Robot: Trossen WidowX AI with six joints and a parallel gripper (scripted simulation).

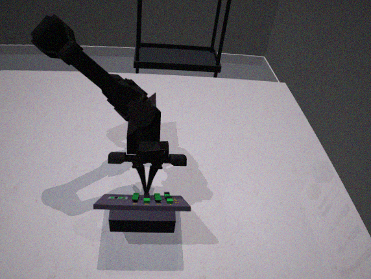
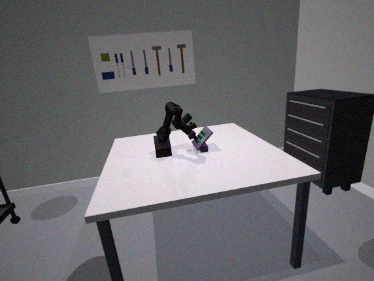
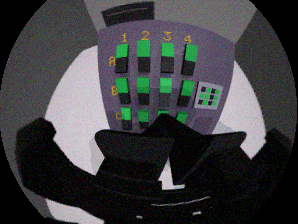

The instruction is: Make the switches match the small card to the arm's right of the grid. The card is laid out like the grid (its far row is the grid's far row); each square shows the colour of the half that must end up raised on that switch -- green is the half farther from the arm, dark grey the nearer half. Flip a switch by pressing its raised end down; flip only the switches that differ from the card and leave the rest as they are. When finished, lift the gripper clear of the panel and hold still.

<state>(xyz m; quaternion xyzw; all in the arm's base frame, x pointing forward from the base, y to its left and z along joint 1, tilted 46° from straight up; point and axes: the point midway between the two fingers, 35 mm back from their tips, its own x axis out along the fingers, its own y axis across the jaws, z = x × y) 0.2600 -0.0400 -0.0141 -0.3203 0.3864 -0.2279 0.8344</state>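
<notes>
Drawer cabinet (image 2: 330, 137) rt; tool poster (image 2: 142, 60) on wall; black rack (image 1: 178, 66) behind table (image 2: 209, 176).
</notes>
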